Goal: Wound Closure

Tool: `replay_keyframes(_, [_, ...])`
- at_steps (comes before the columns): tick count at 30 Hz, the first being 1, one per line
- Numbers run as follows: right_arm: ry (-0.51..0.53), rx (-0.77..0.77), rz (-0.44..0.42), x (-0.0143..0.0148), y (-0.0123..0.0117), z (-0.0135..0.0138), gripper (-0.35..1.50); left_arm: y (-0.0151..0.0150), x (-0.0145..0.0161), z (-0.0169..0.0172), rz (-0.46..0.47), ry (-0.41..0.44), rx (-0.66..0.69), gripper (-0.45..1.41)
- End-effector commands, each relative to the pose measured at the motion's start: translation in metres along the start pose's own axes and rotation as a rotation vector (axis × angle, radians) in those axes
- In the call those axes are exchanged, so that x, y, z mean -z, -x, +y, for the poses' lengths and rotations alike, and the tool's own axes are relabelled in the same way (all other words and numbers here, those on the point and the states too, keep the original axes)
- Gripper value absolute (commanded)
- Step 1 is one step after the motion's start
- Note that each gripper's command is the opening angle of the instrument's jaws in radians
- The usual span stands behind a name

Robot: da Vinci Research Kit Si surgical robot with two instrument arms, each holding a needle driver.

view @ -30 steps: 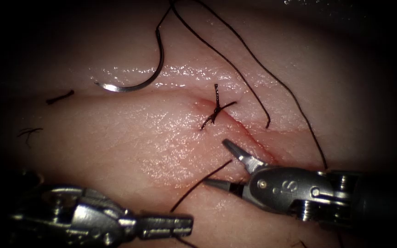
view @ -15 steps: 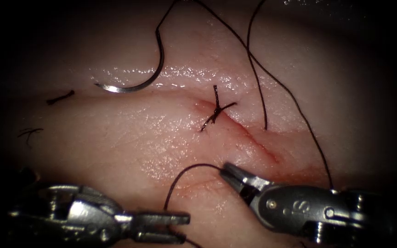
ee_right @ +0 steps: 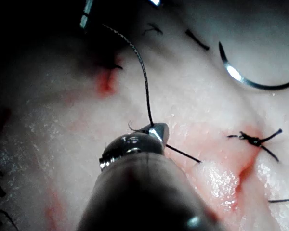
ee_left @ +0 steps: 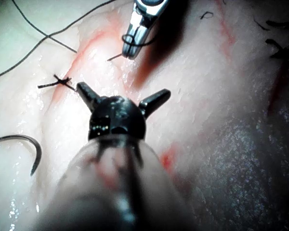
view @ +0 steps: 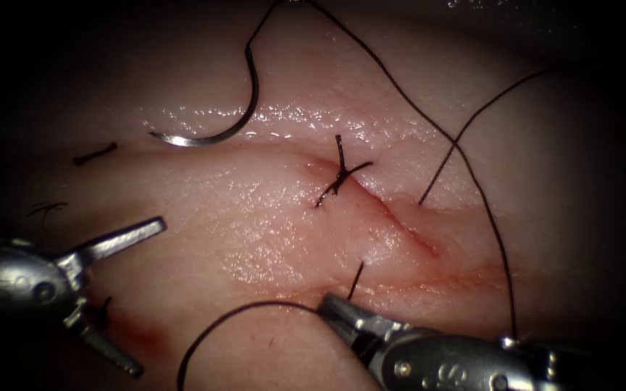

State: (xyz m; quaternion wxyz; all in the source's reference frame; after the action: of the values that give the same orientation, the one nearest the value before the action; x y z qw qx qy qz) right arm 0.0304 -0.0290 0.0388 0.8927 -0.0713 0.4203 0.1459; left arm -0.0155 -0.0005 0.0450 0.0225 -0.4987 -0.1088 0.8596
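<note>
The curved needle [view: 208, 136] lies free on the tissue [view: 255, 217], left of the cut [view: 393, 217] and outside it; neither tool holds it. A tied stitch [view: 340, 174] crosses the cut's upper end. My right tool [view: 330, 303] is shut on the thread [view: 240, 310] just below the cut. The thread arcs leftward from its tip, and a short end [view: 356, 279] sticks up beside it. My left tool [view: 148, 297] is spread wide open on the left and holds nothing. The wrist views show the open left tool [ee_left: 124, 91], the right tool [ee_right: 156, 130] clamped on thread [ee_right: 144, 82], and the needle [ee_right: 250, 82].
Long thread strands [view: 472, 174] run over the tissue right of the cut. Cut ends of thread [view: 96, 152] lie at the far left. A patch of red fluid [view: 139, 333] sits by the left tool's lower jaw.
The right jaws closed on the thread and moved down. The left jaws let the thread go, opened wide and drew back to the left.
</note>
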Motion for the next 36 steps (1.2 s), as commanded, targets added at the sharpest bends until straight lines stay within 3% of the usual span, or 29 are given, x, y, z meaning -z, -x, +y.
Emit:
replay_keyframes(1, [-0.017,0.007,0.001,-0.001,-0.0005,-0.0018,-0.35,0.0004,-0.0004,-0.0003,-0.008,-0.011,0.005,1.11])
replay_keyframes(11, [-0.057,0.057,0.001,-0.0013,-0.0025,-0.0047,-0.35,0.0029,-0.0013,-0.0061,-0.001,-0.216,0.094,0.34])
replay_keyframes(19, [-0.155,0.1,-0.001,-0.002,-0.0037,-0.0094,-0.35,0.0024,-0.0056,-0.0089,-0.031,-0.276,0.13,0.32])
replay_keyframes(29, [-0.225,0.136,0.029,-0.0017,-0.0052,-0.0117,-0.35,0.0018,-0.0072,-0.0092,-0.031,-0.287,0.138,0.31])
replay_keyframes(33, [-0.248,0.111,0.061,-0.0015,-0.0057,-0.0119,-0.35,0.0021,-0.0084,-0.0088,-0.019,-0.285,0.135,0.14])
replay_keyframes(34, [-0.243,0.09,0.077,-0.0015,-0.0057,-0.0116,-0.1,0.0021,-0.0087,-0.0087,-0.014,-0.282,0.133,0.11])
replay_keyframes(35, [-0.234,0.051,0.098,-0.0015,-0.0057,-0.011,0.57,0.0021,-0.0092,-0.0087,-0.005,-0.277,0.131,0.04])
replay_keyframes(36, [-0.225,0.037,0.115,-0.0013,-0.0057,-0.0105,1.08,0.0021,-0.0095,-0.0086,0.002,-0.272,0.129,-0.01])
